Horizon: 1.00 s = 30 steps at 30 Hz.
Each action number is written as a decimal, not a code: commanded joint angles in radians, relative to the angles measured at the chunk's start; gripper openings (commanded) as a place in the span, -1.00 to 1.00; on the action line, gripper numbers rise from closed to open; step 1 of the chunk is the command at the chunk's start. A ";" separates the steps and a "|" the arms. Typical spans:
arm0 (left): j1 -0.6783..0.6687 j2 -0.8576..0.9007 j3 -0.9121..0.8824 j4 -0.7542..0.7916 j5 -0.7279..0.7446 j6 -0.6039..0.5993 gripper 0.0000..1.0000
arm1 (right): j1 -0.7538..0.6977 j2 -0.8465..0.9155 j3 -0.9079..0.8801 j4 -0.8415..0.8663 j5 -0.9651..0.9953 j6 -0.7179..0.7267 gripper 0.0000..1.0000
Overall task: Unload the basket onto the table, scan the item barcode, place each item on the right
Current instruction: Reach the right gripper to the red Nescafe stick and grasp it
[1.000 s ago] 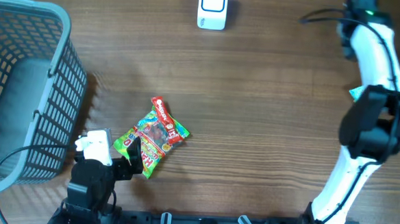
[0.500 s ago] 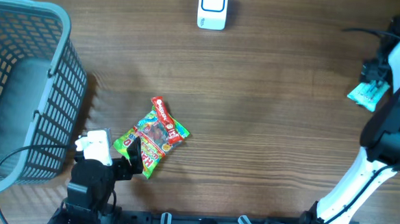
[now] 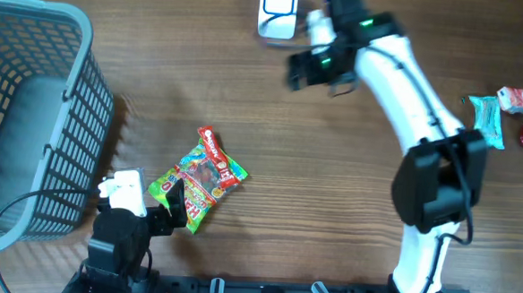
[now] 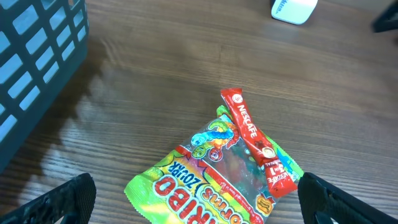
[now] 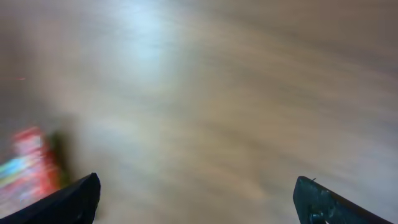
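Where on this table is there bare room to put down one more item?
Free: the wood between the gummy bag and the right arm, and the patch between the basket and the scanner. Crowded: the far right edge, where small packets lie together, and the near left around the bag.

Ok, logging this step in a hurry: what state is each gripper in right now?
Left gripper: open, holding nothing.
Right gripper: open, holding nothing.
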 commanded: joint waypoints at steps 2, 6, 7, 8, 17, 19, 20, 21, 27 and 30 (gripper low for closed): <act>0.005 -0.007 -0.008 0.002 0.011 -0.005 1.00 | 0.117 0.000 -0.029 0.043 -0.372 -0.041 0.99; 0.005 -0.007 -0.008 0.002 0.011 -0.005 1.00 | 0.181 0.043 -0.029 0.077 -0.438 -0.064 1.00; 0.005 -0.007 -0.008 0.002 0.011 -0.005 1.00 | 0.195 0.058 -0.029 0.085 -0.434 -0.078 1.00; 0.005 -0.007 -0.008 0.002 0.011 -0.005 1.00 | 0.213 0.080 -0.029 0.097 -0.434 -0.089 0.99; 0.005 -0.007 -0.008 0.002 0.011 -0.005 1.00 | 0.244 0.240 -0.029 0.216 -0.441 -0.088 0.93; 0.005 -0.007 -0.008 0.002 0.011 -0.005 1.00 | 0.245 0.263 -0.029 0.213 -0.507 -0.138 0.89; 0.005 -0.007 -0.008 0.002 0.011 -0.005 1.00 | 0.247 0.272 -0.029 0.213 -0.531 -0.156 0.89; 0.005 -0.007 -0.008 0.002 0.011 -0.005 1.00 | 0.249 0.283 -0.029 0.218 -0.544 -0.162 0.89; 0.005 -0.007 -0.008 0.002 0.011 -0.005 1.00 | 0.249 0.337 -0.029 0.238 -0.639 -0.196 0.71; 0.005 -0.007 -0.008 0.002 0.011 -0.005 1.00 | 0.249 0.354 -0.029 0.246 -0.685 -0.217 0.36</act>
